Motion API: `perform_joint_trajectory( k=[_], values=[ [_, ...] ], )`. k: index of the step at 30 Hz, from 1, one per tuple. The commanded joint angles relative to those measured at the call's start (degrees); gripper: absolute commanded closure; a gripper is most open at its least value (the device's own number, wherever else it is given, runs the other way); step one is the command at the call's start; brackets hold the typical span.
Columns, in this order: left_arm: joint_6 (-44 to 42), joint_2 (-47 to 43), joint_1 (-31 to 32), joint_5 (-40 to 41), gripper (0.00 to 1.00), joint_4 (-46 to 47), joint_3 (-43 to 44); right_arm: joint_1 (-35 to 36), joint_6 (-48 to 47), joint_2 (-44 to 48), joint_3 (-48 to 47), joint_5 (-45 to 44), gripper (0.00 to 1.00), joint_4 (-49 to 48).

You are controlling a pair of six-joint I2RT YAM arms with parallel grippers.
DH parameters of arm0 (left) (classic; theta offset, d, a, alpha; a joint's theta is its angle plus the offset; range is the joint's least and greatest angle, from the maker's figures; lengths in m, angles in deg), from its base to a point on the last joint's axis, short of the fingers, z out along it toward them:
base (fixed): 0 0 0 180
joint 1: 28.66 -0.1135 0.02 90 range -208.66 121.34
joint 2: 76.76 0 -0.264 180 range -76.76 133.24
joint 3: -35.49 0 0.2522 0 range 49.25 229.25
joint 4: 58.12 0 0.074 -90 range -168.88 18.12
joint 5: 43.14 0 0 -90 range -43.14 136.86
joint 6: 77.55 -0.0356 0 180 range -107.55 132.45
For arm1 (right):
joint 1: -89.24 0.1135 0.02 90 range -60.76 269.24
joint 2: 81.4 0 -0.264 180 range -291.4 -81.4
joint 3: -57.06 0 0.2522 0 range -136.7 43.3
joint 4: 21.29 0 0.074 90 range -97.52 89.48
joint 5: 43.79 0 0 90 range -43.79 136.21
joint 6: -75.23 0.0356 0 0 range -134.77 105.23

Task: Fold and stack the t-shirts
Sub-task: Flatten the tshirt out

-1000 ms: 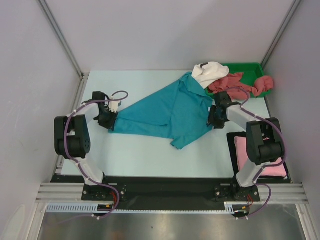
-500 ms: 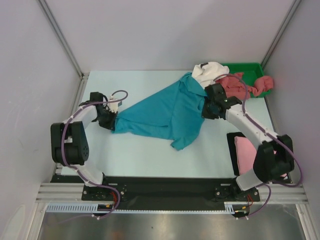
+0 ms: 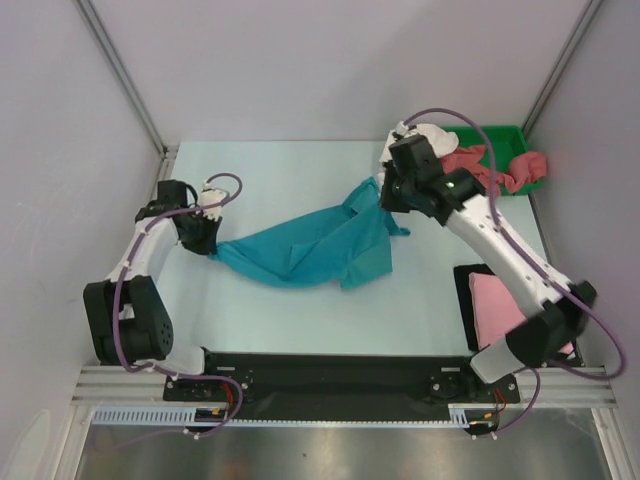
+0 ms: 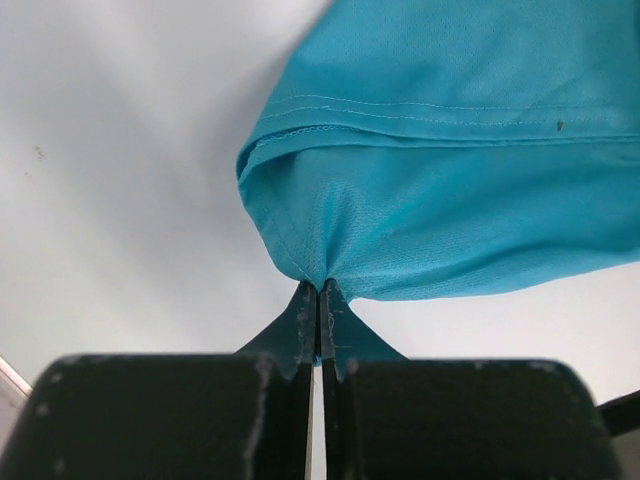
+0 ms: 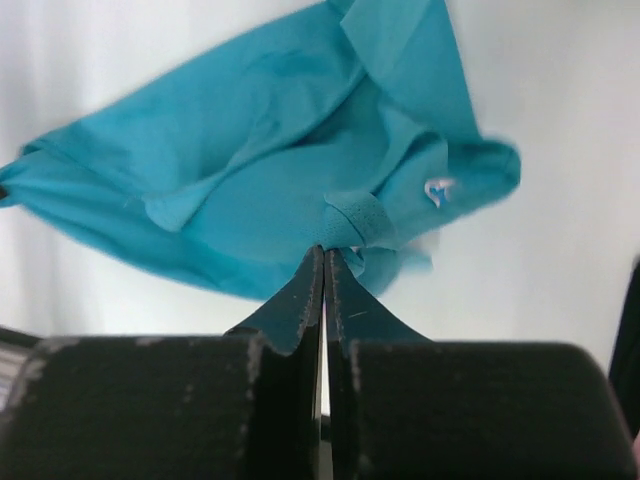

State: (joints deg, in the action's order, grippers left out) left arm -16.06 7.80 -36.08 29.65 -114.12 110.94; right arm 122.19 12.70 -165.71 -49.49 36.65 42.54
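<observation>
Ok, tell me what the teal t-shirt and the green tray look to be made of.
Teal t-shirt: soft knit cloth with a matte finish; a fine mesh weave, a double-stitched hem and loose folds all show. Green tray: probably rigid plastic, going by its even colour and straight rim, but it is too small to be sure.

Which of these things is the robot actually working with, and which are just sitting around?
Part of the job:
- teal t-shirt, pinched by the left gripper and the right gripper

Just lying about:
- white t-shirt
- dusty-red t-shirts
- light pink t-shirt
- green tray
- black mat under the pink one
</observation>
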Motion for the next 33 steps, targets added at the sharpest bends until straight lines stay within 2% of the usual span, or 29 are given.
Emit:
perform_joint_trajectory(
  k=[1, 3, 5, 6, 7, 9, 10, 11, 12, 16, 17, 19, 20, 23, 27, 33],
  values=[
    [-0.32, 1.49, -0.23, -2.12, 1.0, -1.09, 2.2, -3.05, -2.68, -10.41, -1.77, 2.08, 1.0, -6.26],
    [0.12, 2.54, -0.23, -2.74, 1.0, -0.92, 2.12, -4.99, -2.5, -17.97, -4.74, 3.92, 1.0, -10.31],
    [0.47, 3.33, -0.23, -2.83, 1.0, -0.74, 2.2, -7.53, -2.24, -25.93, -8.78, 4.81, 0.93, -11.3],
    [0.48, 3.95, -0.23, -2.91, 1.0, -0.91, 2.21, -8.33, -2.41, -28.43, -13.85, 5.51, 0.88, -10.26],
    [0.74, 4.21, -0.23, -2.83, 1.0, -1.0, 2.21, -8.86, -2.59, -31.23, -17.12, 5.17, 0.67, -8.86],
    [0.74, 4.22, -0.23, -3.0, 1.0, -1.09, 1.86, -9.92, -4.42, -36.16, -24.23, 3.42, 0.55, -3.61],
    [0.83, 3.87, -0.31, -3.09, 1.0, -1.0, 1.59, -9.92, -5.13, -36.45, -24.89, 2.54, 0.48, -2.26],
    [0.57, 3.69, -0.23, -3.0, 1.0, -1.0, 1.16, -9.75, -6.27, -36.1, -24.37, 1.92, 0.45, -1.73],
    [0.56, 3.25, -0.23, -3.0, 1.0, -0.92, 0.8, -9.83, -7.33, -32.88, -22.45, 0.7, 0.44, -2.07],
    [0.3, 1.85, -0.23, -2.83, 1.0, -0.56, -0.34, -10.18, -6.9, -19.16, -3.22, 1.04, 0.39, -8.74],
    [0.39, 1.67, -0.23, -2.83, 1.0, -0.74, -0.52, -10.19, -6.11, -16.79, 5.0, 1.3, 0.38, -9.71],
    [0.39, 1.23, -0.23, -2.91, 1.0, -0.83, -0.87, -10.19, -4.62, -10.39, 12.51, 2.7, 0.33, -13.05],
    [0.3, 0.79, -0.23, -2.91, 1.0, -0.83, -1.13, -10.01, -4.18, -8.87, 18.47, 3.49, 0.32, -14.02],
    [0.39, 0.09, -0.23, -3.27, 1.0, -1.35, -1.4, -9.57, -3.74, -5.6, 28.33, 7.7, 0.32, -18.41],
    [0.04, -0.97, -0.23, -3.18, 1.0, -1.71, -1.49, -9.4, -3.56, -7.88, 32.49, 10.88, 0.37, -21.05],
    [-0.32, -1.67, -0.23, -3.0, 1.0, -2.32, -1.66, -6.06, -3.91, -12.27, 31.89, 7.81, 0.38, -20.79]
  ],
)
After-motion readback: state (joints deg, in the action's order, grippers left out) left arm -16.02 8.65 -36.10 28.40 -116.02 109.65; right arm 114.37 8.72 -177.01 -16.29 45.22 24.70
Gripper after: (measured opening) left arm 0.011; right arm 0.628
